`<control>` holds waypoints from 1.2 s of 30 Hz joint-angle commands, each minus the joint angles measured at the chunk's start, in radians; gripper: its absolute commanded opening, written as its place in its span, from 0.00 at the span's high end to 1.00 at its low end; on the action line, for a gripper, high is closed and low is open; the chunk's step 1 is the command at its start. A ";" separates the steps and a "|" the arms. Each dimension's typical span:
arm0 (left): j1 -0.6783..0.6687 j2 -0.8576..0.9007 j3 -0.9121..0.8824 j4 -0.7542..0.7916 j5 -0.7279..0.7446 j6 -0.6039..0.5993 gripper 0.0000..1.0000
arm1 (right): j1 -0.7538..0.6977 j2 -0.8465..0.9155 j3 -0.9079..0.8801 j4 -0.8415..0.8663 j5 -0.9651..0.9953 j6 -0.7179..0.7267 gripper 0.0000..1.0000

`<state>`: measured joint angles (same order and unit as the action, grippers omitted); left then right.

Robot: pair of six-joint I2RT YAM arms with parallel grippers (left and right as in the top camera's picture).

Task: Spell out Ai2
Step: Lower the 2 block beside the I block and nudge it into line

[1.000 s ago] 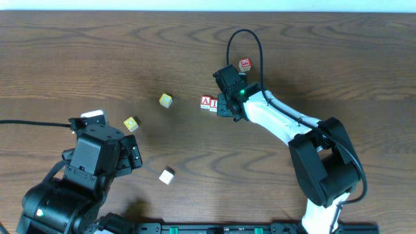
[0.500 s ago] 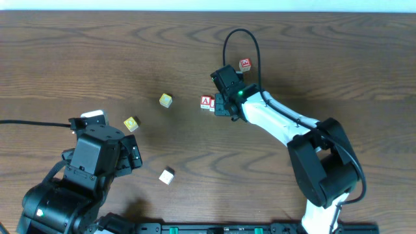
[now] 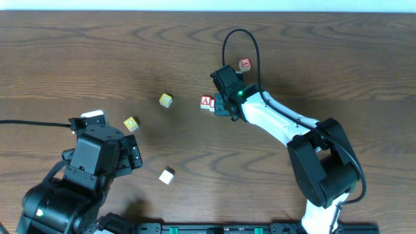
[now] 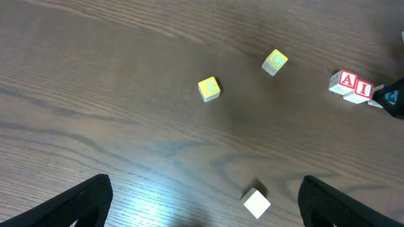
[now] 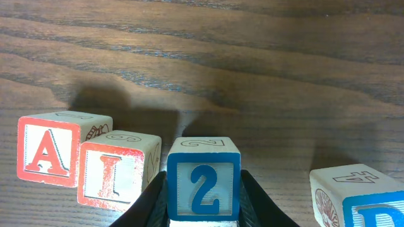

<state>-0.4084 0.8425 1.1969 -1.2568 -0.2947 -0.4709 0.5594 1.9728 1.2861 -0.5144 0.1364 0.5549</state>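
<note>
The right claw [image 5: 203, 203] is pinching the white wooden cube with a blue 2 [image 5: 203, 181] at the lower centre of the right wrist view. It is holding the cube just right of the white red-I cube [image 5: 113, 171] and the white red-A cube [image 5: 47, 153], which are sitting side by side on the brown wooden table [image 5: 252, 57]. The left claw [image 4: 205, 205] is hanging spread wide.

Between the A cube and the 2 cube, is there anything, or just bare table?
The I cube lies there, close beside the A cube, with the 2 cube on its other side. Nothing else is between them. The right wrist view shows it best.
</note>
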 commanded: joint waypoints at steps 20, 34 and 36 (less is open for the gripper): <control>0.002 0.002 0.000 -0.002 -0.001 0.007 0.05 | 0.011 0.010 0.002 0.026 0.049 -0.014 0.62; 0.002 0.002 0.000 -0.002 -0.001 0.007 0.05 | 0.006 0.010 0.003 0.156 0.130 -0.040 0.67; 0.002 0.002 0.000 -0.002 -0.001 0.007 0.05 | -0.003 0.010 0.007 0.150 0.133 -0.040 0.88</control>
<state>-0.4084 0.8425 1.1969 -1.2564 -0.2947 -0.4709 0.5579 1.9728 1.2865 -0.3634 0.2218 0.5190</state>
